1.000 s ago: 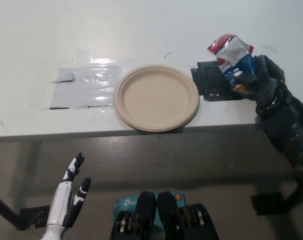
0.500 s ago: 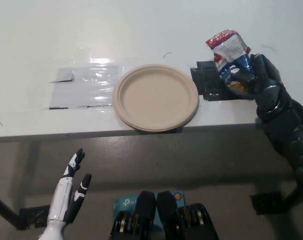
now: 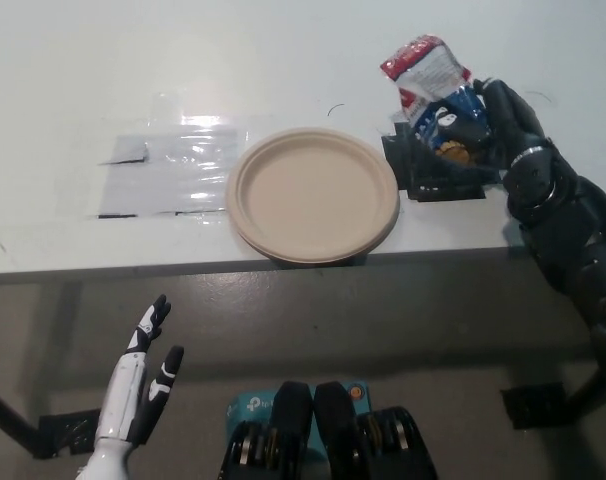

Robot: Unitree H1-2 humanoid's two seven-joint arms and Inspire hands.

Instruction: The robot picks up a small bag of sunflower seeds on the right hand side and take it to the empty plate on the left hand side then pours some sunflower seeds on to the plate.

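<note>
Head view: the right hand (image 3: 503,125) grips the seed bag (image 3: 435,95), its fingers wrapped around the lower half, holding it above the black mat (image 3: 433,175) just right of the plate (image 3: 314,194). The plate lies bare on the table (image 3: 283,60). The left hand (image 3: 143,385) rests below the table edge, fingers spread.

I can read almost nothing here. The bag (image 3: 435,95) in my right hand (image 3: 511,130) has print in red, white and blue, but the letters are too small. The teal box (image 3: 253,405) below shows a white logo, unreadable.
</note>
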